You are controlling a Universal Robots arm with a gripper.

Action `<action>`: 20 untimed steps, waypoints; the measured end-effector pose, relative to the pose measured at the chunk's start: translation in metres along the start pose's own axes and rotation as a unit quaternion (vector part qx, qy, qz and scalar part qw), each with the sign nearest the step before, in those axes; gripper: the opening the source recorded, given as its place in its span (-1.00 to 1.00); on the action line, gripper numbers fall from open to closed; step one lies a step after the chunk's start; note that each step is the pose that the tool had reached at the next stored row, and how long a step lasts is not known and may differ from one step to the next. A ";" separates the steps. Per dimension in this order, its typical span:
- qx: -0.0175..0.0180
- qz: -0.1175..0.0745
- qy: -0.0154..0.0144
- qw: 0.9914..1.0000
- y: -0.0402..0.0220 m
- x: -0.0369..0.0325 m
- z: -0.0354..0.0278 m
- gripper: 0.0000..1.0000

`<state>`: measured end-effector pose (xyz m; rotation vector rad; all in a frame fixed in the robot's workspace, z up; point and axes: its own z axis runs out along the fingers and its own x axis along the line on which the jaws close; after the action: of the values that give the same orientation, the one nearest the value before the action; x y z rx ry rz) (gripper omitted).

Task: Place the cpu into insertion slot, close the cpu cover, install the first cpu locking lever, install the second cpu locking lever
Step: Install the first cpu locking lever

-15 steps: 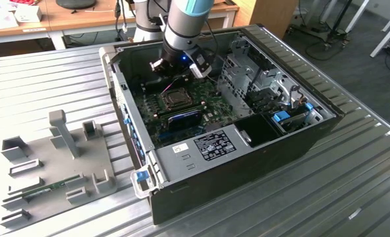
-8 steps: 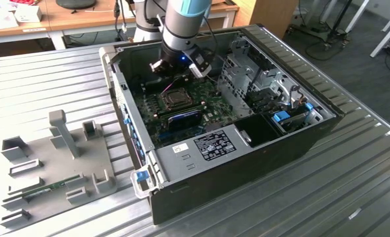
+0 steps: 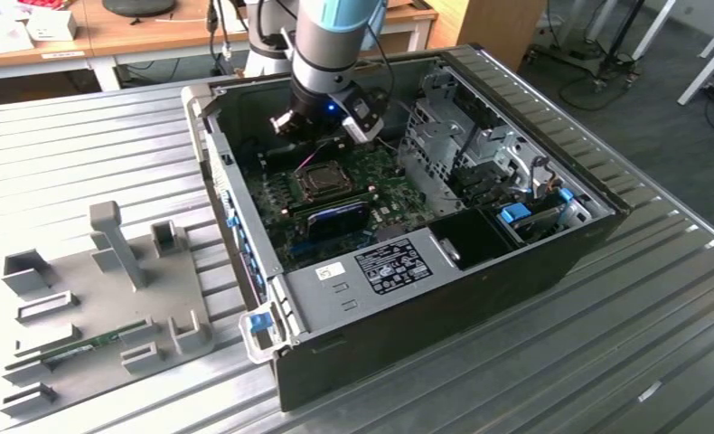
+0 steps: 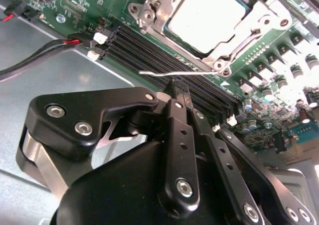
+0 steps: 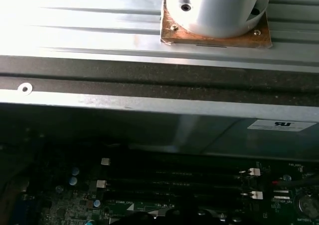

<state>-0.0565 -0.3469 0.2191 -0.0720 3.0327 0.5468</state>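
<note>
In the second wrist view the cpu [image 4: 209,18] lies grey and flat in the insertion slot [image 4: 149,13]. The silvery cpu cover [image 4: 249,33] is folded down around it. A thin wire locking lever [image 4: 164,73] sticks out from the socket's corner over the black memory slots [image 4: 149,51]. My gripper [image 4: 179,88] is shut, with its black fingertips just beside that lever and nothing visibly between them. In the exterior view the gripper [image 3: 317,149] hangs inside the open computer case, just behind the insertion slot [image 3: 322,182] on the green board.
The case walls [image 3: 550,244] and the drive cage [image 3: 454,136] hem in the board. A red and black cable [image 4: 45,48] runs along the case floor. In the first wrist view the memory slots [image 5: 174,185] lie below the case wall [image 5: 149,80]. A grey fixture plate [image 3: 104,298] sits at the exterior view's left.
</note>
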 end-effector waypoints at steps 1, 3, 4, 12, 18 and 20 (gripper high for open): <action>0.000 -0.003 -0.002 1.000 0.0000 0.0001 0.0000 -0.80; 0.000 -0.010 -0.006 1.000 0.0000 0.0001 0.0001 -0.80; 0.000 -0.013 -0.008 1.000 -0.0001 0.0002 0.0001 -0.80; -0.001 -0.033 -0.013 0.999 0.0000 0.0032 0.0004 -0.80; -0.002 -0.054 -0.015 0.998 -0.0004 0.0039 0.0012 -0.80; -0.002 -0.059 -0.014 0.998 -0.0004 0.0045 0.0013 -0.80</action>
<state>-0.0609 -0.3469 0.2174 -0.2397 2.9754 0.5408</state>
